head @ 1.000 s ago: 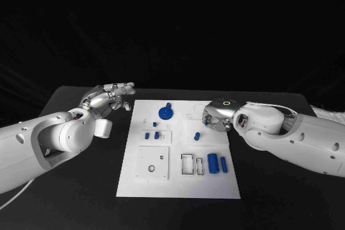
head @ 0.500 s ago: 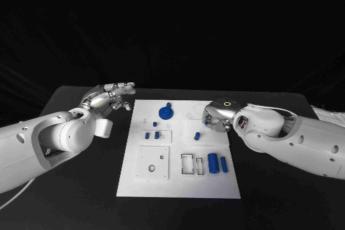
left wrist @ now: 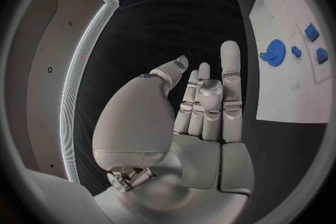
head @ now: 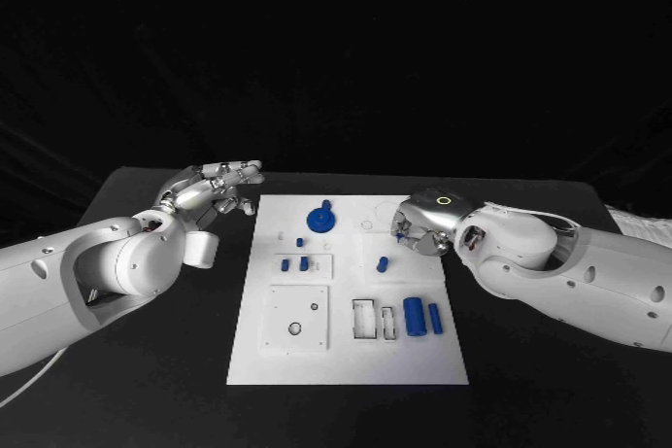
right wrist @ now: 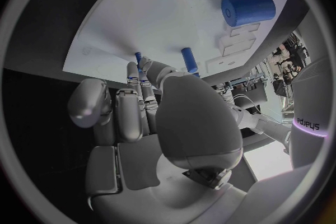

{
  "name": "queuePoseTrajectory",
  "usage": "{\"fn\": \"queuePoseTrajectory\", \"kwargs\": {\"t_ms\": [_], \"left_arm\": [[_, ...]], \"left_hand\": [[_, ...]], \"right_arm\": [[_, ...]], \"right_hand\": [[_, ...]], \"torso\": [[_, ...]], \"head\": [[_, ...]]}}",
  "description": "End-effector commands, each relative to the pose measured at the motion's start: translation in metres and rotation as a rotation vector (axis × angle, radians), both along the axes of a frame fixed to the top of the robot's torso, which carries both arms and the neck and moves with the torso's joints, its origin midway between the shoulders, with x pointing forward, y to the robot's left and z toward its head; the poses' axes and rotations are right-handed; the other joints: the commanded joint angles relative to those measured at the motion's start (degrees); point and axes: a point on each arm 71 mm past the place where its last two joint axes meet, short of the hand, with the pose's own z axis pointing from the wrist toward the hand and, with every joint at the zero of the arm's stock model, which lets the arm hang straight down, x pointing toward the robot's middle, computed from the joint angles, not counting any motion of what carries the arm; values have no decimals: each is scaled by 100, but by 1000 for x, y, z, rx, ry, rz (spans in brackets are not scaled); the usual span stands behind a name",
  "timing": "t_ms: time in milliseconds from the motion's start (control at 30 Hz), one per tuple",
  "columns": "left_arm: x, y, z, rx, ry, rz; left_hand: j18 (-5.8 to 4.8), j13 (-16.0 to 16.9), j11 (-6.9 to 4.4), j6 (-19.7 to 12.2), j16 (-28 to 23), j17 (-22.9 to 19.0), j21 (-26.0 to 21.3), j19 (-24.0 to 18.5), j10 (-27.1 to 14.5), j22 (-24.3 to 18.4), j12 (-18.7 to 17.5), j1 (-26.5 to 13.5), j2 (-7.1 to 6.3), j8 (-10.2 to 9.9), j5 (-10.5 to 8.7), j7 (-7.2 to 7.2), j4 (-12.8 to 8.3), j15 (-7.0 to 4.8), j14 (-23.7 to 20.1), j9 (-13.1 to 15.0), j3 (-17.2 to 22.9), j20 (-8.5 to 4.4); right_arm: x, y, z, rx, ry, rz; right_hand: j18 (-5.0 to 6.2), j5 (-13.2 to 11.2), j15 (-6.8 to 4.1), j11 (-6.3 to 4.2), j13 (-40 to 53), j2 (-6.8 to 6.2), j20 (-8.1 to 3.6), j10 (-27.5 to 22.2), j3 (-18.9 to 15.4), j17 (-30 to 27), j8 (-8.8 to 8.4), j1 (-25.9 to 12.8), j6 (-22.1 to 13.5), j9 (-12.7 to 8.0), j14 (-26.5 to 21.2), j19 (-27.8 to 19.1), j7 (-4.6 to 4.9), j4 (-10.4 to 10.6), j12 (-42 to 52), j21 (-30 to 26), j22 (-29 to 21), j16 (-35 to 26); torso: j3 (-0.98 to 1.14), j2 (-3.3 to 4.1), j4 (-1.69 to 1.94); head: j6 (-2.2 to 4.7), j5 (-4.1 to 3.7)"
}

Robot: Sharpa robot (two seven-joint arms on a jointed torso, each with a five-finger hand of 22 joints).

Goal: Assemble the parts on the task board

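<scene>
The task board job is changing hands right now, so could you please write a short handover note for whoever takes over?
Left hand: open, holds nothing, hovers off the far left corner of the white task board.
Right hand: over the board's right edge, apparently pinching a small blue peg at its fingertips.
On the board: round blue gear at the far end, thick blue cylinder and slim blue rod lying side by side near the right edge.
Done: cannot tell which parts are seated.
Left: probably place the peg, then the cylinder and rod.
</scene>
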Motion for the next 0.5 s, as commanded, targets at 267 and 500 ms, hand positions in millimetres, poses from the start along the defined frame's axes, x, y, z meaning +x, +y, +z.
{"fn": "queuePoseTrajectory", "kwargs": {"t_ms": [267, 500], "left_arm": [[1, 2, 0, -1, 0, 5], [1, 5, 0, 1, 0, 11]], "left_hand": [[97, 8, 20, -57, 3, -13, -42, -5, -61, -13, 44, 21, 49, -41, 19, 23, 9, 23, -11, -5, -46, 52], [97, 8, 23, -64, 2, -18, -43, -3, -70, -14, 47, 22, 50, -42, 19, 26, 7, 25, -12, -5, -51, 54]], "right_arm": [[-6, -1, 5, 12, -27, 8], [-16, 2, 17, 53, -58, 37]], "right_hand": [[67, 26, 25, -1, -4, 31, -4, 28, 19, -1, 11, -10, 23, 11, 321, 42, 12, -16, -12, 33, 3, 29], [66, 29, 26, 0, -4, 32, -5, 30, 22, 2, 11, -14, 24, 12, 322, 45, 15, -18, -14, 38, 11, 32]], "torso": [[3, 0, 0], [0, -1, -5]], "head": [[-12, 25], [-13, 24]]}}
